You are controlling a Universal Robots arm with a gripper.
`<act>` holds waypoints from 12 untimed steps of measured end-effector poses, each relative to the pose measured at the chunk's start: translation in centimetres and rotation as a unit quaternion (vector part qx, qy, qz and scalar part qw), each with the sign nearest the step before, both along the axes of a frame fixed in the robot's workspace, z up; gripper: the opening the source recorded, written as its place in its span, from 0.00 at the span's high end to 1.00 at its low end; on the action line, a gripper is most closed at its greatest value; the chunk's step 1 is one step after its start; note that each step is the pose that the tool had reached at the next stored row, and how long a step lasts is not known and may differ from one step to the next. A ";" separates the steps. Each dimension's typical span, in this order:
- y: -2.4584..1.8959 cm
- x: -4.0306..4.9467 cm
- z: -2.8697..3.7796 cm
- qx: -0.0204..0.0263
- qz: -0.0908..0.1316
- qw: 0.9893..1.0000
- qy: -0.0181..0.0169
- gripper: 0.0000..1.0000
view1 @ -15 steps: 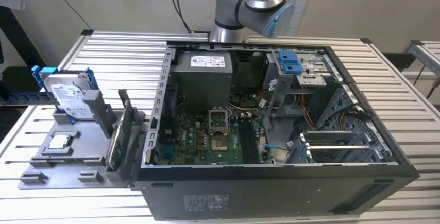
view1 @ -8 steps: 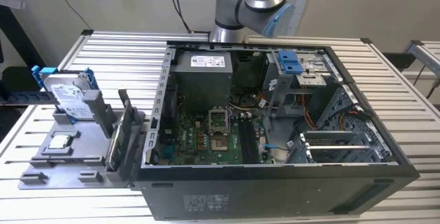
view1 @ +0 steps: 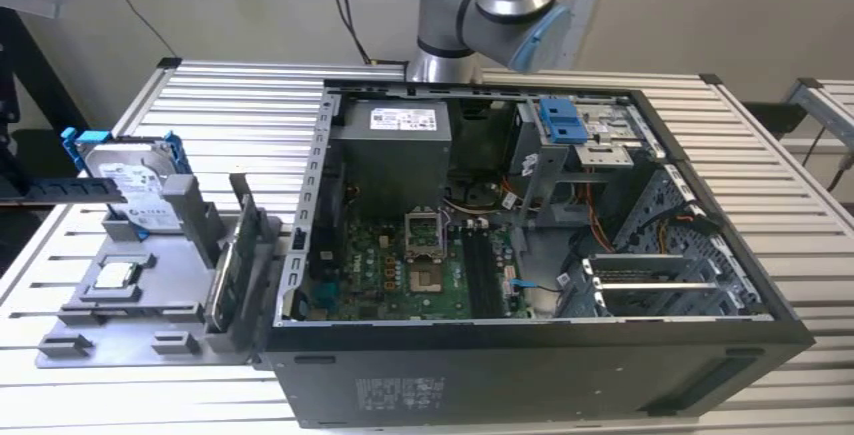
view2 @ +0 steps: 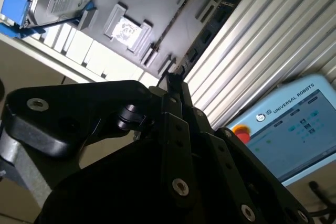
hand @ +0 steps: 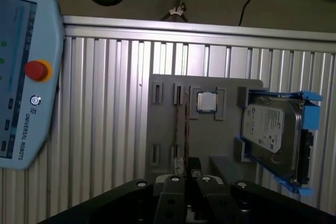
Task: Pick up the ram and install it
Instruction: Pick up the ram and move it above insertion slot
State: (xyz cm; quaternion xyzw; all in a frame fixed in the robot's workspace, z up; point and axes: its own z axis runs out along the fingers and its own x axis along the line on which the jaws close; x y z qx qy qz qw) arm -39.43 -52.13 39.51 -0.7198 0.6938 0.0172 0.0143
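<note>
Lying open on the table (view1: 200, 105), exterior view: case (view1: 534, 375), board (view1: 400, 265) exposed. Arm (view1: 487, 5) rises at the case's 12 o'clock. Tray (view1: 134, 320) sits just beside the case at its 9 o'clock. On the tray: drive (view1: 134, 180) standing at the tray's 12 o'clock end; CPU (view1: 114, 275) near the tray's middle.

First wrist view: gripper (hand: 189, 171), jaws narrow and clamped on the ram (hand: 186, 129). Ram seen edge-on, a thin strip reaching out from the jaws, held above the tray, crossing it beside the CPU. Pendant (hand: 26, 77) on the table, apart from the tray.

Second wrist view: ram (view2: 210, 30) shows its dark face with black chips, running out from the gripper along the tray's edge, pendant on one side, CPU and drive on the other.
</note>
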 end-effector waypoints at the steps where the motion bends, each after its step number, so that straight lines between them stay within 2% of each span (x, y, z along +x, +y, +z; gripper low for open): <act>1: 0.00 0.20 0.00 0.000 0.000 1.000 0.000 0.86; 12: 0.00 2.42 0.00 0.000 0.000 1.000 0.001 0.86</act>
